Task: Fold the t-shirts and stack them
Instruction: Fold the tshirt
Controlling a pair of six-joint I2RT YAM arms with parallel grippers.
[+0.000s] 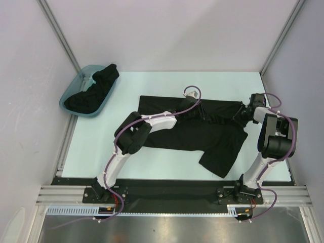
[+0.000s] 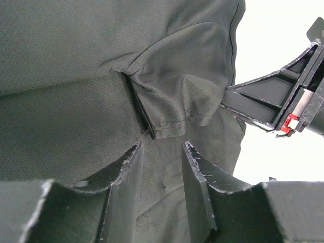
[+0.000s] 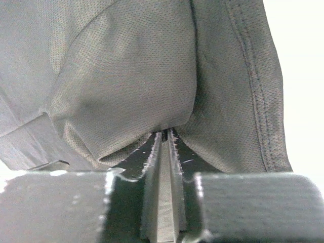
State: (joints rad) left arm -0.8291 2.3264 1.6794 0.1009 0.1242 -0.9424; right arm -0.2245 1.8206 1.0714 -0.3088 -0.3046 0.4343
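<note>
One limp shirt (image 1: 192, 136): your right gripper (image 3: 164, 134) clamps it; left gripper (image 2: 162, 147), apart, should pinch its hem (image 2: 168, 131).

T-shirt (image 1: 202, 136) is covering mid-table (image 1: 162, 164); left arm (image 1: 159, 120) is lying across it, right arm (image 1: 276, 136) is standing at its right edge. Tub (image 1: 67, 93) is blocking far-left corner. Far strip is lying open.

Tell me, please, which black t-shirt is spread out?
The t-shirt on the table, pinched by the right gripper; the other black cloth sits bunched in the teal tub.
</note>
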